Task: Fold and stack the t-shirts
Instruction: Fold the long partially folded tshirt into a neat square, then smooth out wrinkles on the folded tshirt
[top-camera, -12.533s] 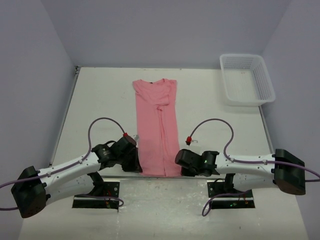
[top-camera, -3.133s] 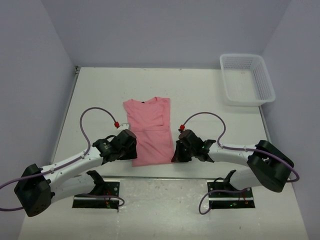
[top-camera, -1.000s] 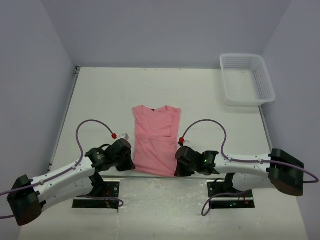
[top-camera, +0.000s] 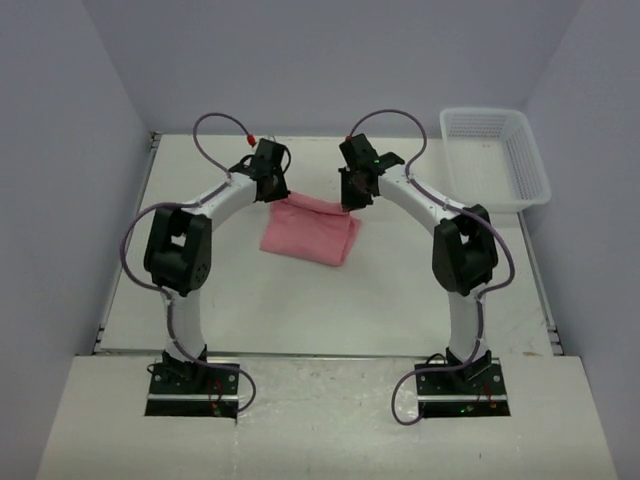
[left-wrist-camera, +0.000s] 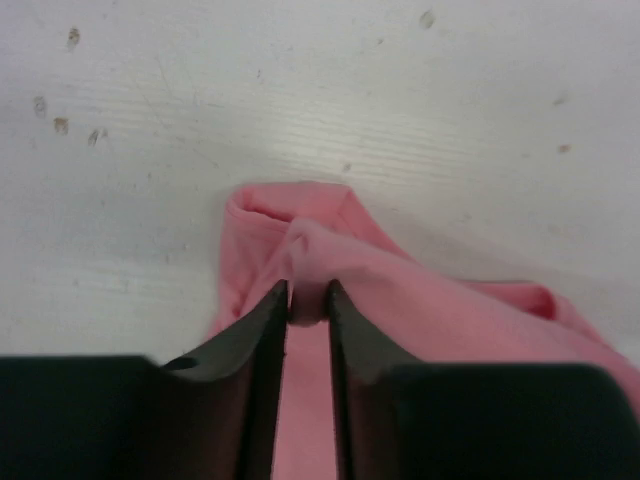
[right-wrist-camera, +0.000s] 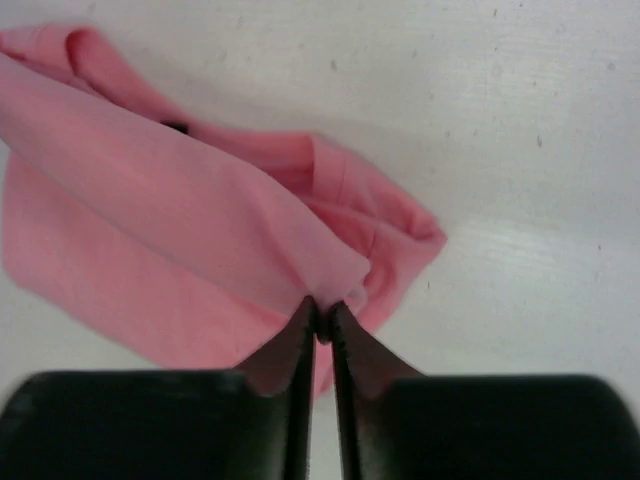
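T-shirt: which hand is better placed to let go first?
Neither, really: the left hand pinches a t-shirt corner lifted off the table; the right hand holds its corner about as high.

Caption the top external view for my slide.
Left hand and right hand pinch far corners of a folded salmon-pink fabric t-shirt; white plastic mesh basket at right.

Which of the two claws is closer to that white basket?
The right claw, pinching the corner of the pink shirt on the side of the basket; the left claw pinches the opposite corner, farther away.
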